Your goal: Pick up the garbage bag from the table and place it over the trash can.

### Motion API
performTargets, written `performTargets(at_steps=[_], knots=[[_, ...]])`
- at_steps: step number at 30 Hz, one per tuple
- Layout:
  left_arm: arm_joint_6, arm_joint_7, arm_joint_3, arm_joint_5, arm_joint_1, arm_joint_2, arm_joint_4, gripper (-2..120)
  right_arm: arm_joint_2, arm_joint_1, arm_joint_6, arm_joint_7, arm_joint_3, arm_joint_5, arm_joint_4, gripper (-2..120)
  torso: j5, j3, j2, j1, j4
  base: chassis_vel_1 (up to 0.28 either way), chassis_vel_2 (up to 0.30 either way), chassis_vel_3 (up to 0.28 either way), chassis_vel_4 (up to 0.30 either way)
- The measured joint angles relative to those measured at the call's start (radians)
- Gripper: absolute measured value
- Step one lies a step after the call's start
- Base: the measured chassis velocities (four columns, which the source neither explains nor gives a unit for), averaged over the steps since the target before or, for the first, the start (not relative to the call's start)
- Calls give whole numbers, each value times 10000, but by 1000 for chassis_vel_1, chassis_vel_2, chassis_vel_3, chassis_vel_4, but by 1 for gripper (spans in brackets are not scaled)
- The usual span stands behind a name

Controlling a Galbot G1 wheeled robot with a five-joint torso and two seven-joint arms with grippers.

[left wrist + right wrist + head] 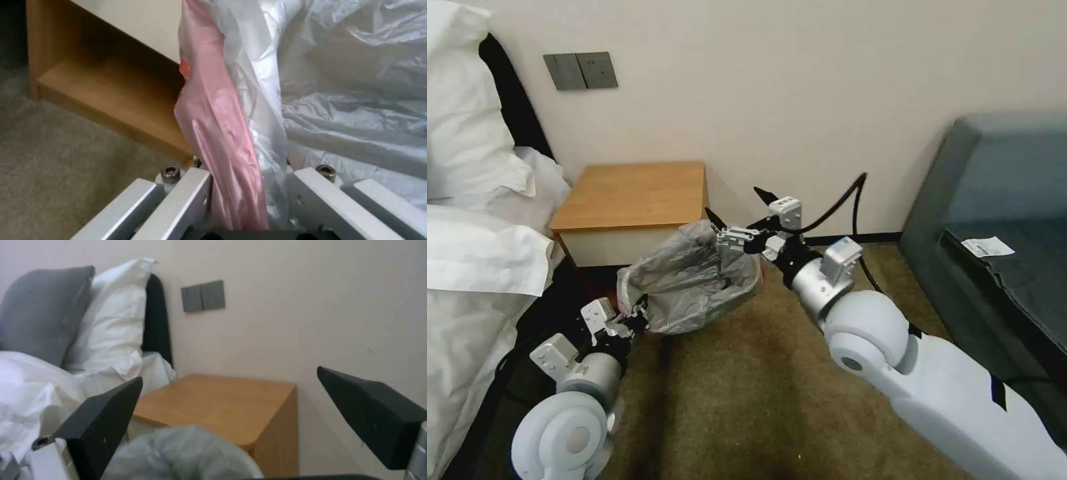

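Observation:
The garbage bag (pixel 694 280), grey and crinkly, lies spread over a bin-sized shape on the carpet in front of the table (pixel 627 193); the trash can itself is hidden under the plastic. My left gripper (pixel 634 320) is low at the bag's near-left edge, shut on its pink band (pixel 231 160). The left gripper (pixel 240 213) has the gathered plastic running between its grey fingers (pixel 182 206). My right gripper (pixel 739 205) hovers open just above the bag's far-right edge, holding nothing. From the right wrist, the right gripper (pixel 236 420) frames the table (pixel 218 406), with the bag (pixel 186 456) below.
A bed with white pillows (pixel 467 200) stands close on the left. A dark grey couch (pixel 1000 220) with a paper slip (pixel 987 247) fills the right. Bare wall runs behind the table, with a switch plate (pixel 580 70). Open carpet (pixel 747 400) lies nearer me.

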Motion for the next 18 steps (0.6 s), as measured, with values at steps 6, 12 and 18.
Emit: performTargets(at_steps=[6, 12, 18], knots=[[-81, 52, -19, -104, 56, -15, -23, 3, 149, -643, -16, 8, 489, -297, -269, 100, 0, 1, 0, 0, 1, 0, 0, 0, 0], [-180, 128, -70, -387, 203, -15, -17, 3, 363, -1238, 64, -115, 1258, -247, -302, 100, 0, 0, 0, 0, 1, 0, 0, 0, 0], [-188, 144, -134, -1250, 207, -9, -34, 3, 544, -1554, 155, -136, 1551, -126, -241, 100, 0, 1, 0, -1, 1, 0, 0, 0, 0]])
